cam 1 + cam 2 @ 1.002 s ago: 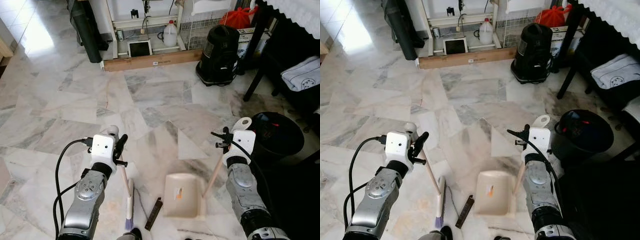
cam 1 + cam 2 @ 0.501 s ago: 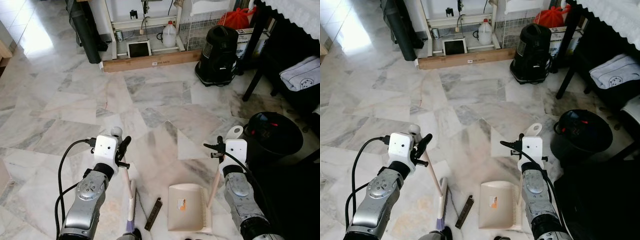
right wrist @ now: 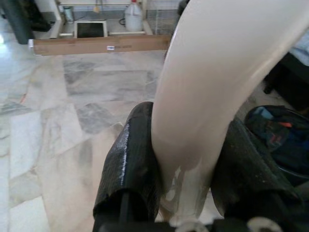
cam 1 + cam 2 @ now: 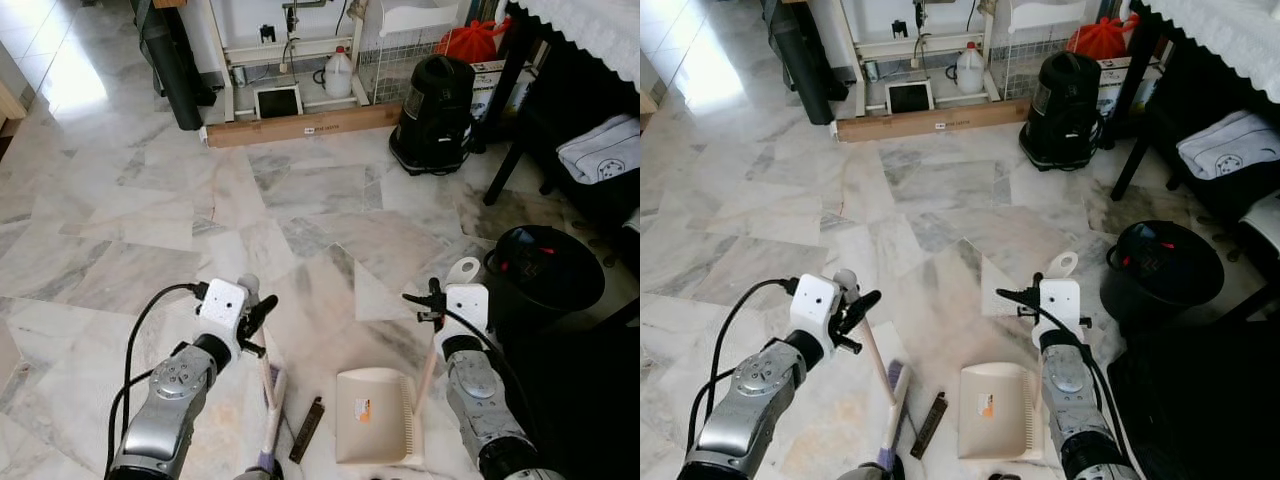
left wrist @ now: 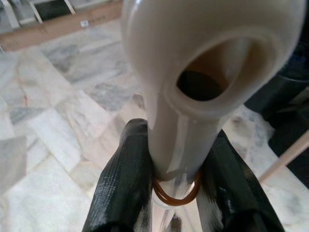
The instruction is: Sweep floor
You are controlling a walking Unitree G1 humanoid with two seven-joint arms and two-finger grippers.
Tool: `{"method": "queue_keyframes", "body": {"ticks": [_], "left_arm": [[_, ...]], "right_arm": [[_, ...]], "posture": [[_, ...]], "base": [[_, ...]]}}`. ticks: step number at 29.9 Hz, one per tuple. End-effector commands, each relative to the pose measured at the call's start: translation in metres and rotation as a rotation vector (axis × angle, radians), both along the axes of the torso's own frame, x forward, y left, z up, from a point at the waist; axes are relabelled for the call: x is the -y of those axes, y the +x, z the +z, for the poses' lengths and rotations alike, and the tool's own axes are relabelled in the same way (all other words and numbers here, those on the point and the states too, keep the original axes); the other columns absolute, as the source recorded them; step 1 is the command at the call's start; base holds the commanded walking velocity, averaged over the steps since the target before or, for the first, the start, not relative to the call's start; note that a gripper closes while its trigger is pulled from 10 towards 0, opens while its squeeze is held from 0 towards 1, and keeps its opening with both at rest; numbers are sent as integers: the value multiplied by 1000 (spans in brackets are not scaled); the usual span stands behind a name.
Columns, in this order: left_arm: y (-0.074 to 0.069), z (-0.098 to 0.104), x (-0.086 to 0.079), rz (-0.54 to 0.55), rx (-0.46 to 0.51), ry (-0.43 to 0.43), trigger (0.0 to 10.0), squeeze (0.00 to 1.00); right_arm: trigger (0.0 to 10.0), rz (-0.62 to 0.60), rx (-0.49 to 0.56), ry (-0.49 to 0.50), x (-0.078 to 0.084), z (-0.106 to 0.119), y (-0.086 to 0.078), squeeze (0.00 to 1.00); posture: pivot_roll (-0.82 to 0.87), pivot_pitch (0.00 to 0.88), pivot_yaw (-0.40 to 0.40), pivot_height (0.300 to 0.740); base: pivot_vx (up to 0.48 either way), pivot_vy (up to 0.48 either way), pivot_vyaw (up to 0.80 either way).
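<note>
Left pincer (image 4: 258,322) clenched on broom handle (image 4: 268,372); wrist view confirms both black fingers (image 5: 126,179) pressed against the pale handle end, w/ an orange band round the shaft. Broom head (image 4: 274,425) rests on the marble floor (image 4: 150,200), near the lower edge of the head view, bristles angled toward the robot.

Right pincer (image 4: 425,300) clenched on dustpan handle (image 4: 426,370); wrist view shows fingers (image 3: 133,164) tight on both sides. Dustpan (image 4: 372,428) sits flat on the floor, just right of the broom. A dark flat strip (image 4: 308,428) lies on the floor between broom head and pan, touching neither as far as can be told.

Black bin (image 4: 545,272) stands near, to the right; black vacuum cleaner (image 4: 435,100) well apart, further ahead.

Risks, as judged:
- Broom held near the handle's top: long lever, head could twist or skip over the strip instead of pushing it.
- Pan lip may lift if the right arm tilts; debris would slide under.
- Stroke too hard could knock the pan aside.
- Left arm's cable (image 4: 135,340) hangs loose; snag possible.
</note>
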State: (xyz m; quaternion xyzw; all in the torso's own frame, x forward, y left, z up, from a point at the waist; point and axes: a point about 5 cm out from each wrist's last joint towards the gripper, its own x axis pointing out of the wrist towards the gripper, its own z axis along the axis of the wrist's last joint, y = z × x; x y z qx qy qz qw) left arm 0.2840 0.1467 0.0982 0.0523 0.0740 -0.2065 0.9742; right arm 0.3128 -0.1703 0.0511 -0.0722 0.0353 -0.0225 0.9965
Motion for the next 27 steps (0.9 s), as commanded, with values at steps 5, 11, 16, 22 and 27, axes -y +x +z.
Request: {"method": "queue_keyframes", "body": {"ticks": [5, 11, 16, 22, 27], "left_arm": [[0, 2, 1, -13, -69, -86, 10000, 0], [6, 10, 6, 15, -62, -173, 10000, 0], [7, 15, 12, 16, -64, -260, 10000, 0], [10, 24, 11, 36, -57, -361, 10000, 0], [11, 33, 8, 67, 9, -364, 10000, 0]], "right_arm": [[10000, 69, -74, 15, -12, -12, -4, 0], [10000, 99, -67, 18, -17, -10, -2, 0], [10000, 119, -74, 12, -19, -11, -4, 0], [10000, 128, -85, 11, -18, -13, -5, 0], [10000, 130, -86, 14, -18, -13, -5, 0]], "posture": [[99, 193, 61, 740], [93, 192, 61, 740], [89, 193, 59, 740], [89, 191, 58, 740], [91, 189, 57, 740]], "base": [[0, 0, 0], [0, 0, 0], [0, 0, 0], [0, 0, 0], [0, 0, 0]]}}
